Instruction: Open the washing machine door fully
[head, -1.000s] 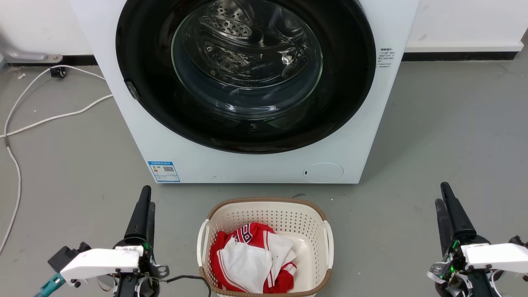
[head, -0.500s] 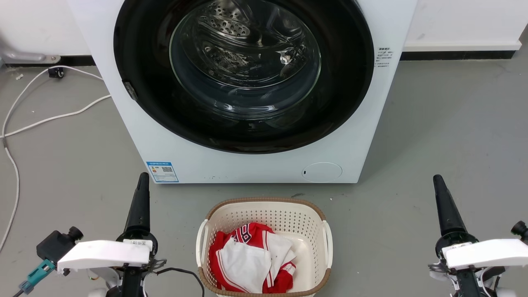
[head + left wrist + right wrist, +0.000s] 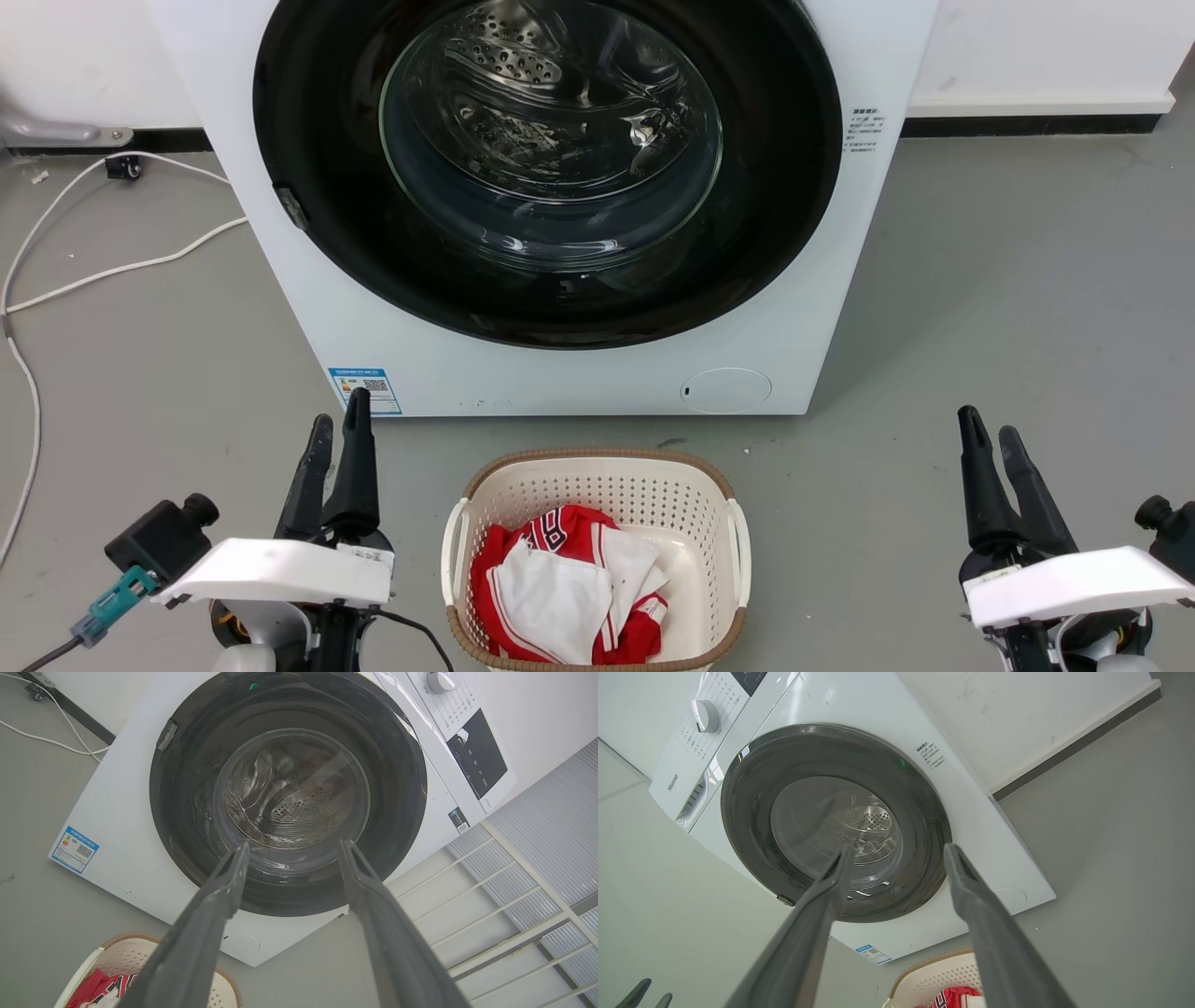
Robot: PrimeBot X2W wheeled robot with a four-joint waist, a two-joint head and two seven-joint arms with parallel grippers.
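The left gripper, fingers parted, is pictured short of the shut, glossy black round washing machine door, nearer its grey left-rim tab than the likewise-parted right gripper.

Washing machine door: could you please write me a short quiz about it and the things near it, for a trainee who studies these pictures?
1. True or false: the washing machine door is shut.
2. What lies in the basket? A) red and white clothing B) blue towels C) nothing
3. Fill in the gap: the fingers of the left hand and of the right hand stand ____ (open or shut), and neither hand touches the door.

Key: 1 true; 2 A; 3 open.
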